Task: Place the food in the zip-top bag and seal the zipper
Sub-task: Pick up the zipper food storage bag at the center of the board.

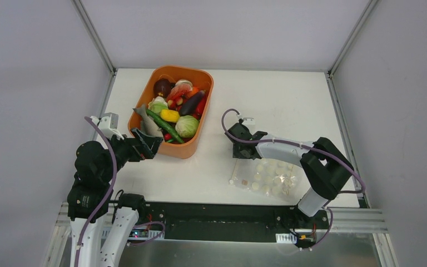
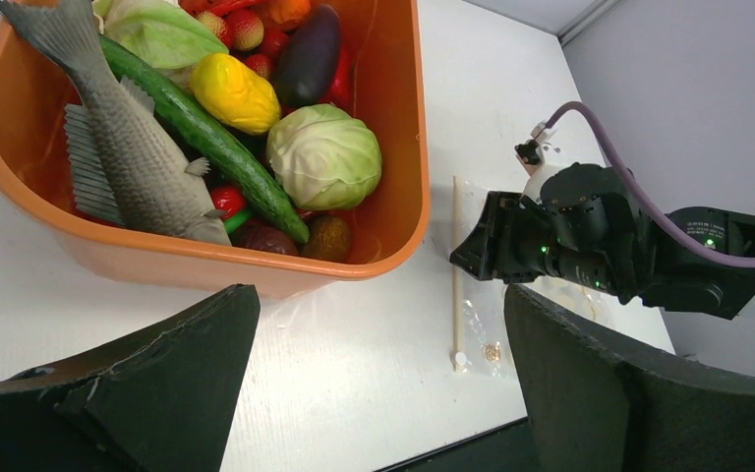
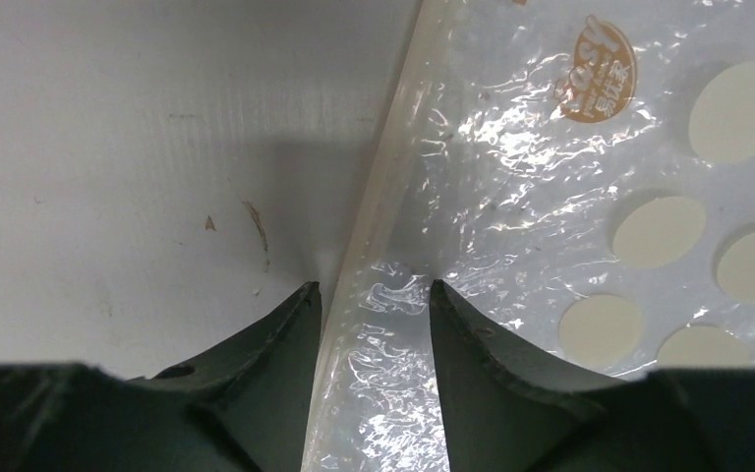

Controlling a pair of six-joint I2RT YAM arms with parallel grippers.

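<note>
The tub (image 1: pixel 207 105) is sitting on the far left part of the table (image 1: pixel 289 100), holding the food (image 1: pixel 175 108): the fish (image 1: pixel 146 123) is leaning along the near left wall, the cucumber (image 1: pixel 164 125) lying just right of it. The bag (image 1: pixel 272 179) is lying flat to the right, apart from the tub and nearer the front edge, its zipper strip (image 1: pixel 234 169) running along the side facing the tub. The right gripper (image 1: pixel 239 151) is straddling that strip near its middle. The left gripper (image 1: pixel 149 143) is hanging just before the tub's near left corner.
</note>
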